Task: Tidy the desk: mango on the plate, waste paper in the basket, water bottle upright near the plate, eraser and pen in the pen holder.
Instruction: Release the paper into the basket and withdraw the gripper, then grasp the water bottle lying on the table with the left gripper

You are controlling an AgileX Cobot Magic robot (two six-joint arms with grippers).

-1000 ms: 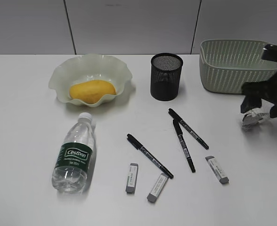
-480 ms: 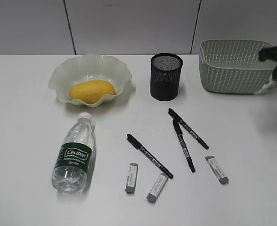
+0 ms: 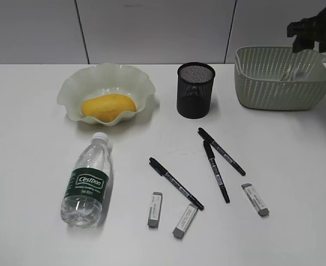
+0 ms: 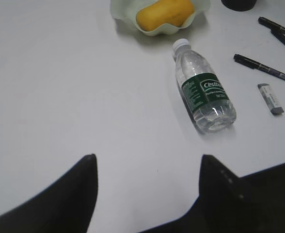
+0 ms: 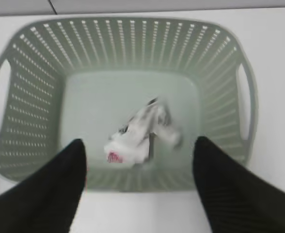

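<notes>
Exterior: mango [image 3: 108,106] sat in plate [image 3: 106,91], water bottle [image 3: 87,183] lay flat on desk [image 3: 30,166], right gripper [image 3: 312,30] hung over basket [image 3: 282,77]. Left wrist: left gripper [image 4: 147,189] spread wide, holding nothing, above bare desk. Right wrist: right gripper's fingers were apart, waste paper [image 5: 140,133] blurred, inside basket, not pinched.

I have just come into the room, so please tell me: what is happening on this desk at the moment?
A two-armed robot is tidying. Its right pincer hangs open above the basket, with the waste paper inside, looking just released. The left pincer waits open over bare desk. The mango lies in the plate. The water bottle lies on its side; three pens and three erasers lie outside the pen holder.
</notes>
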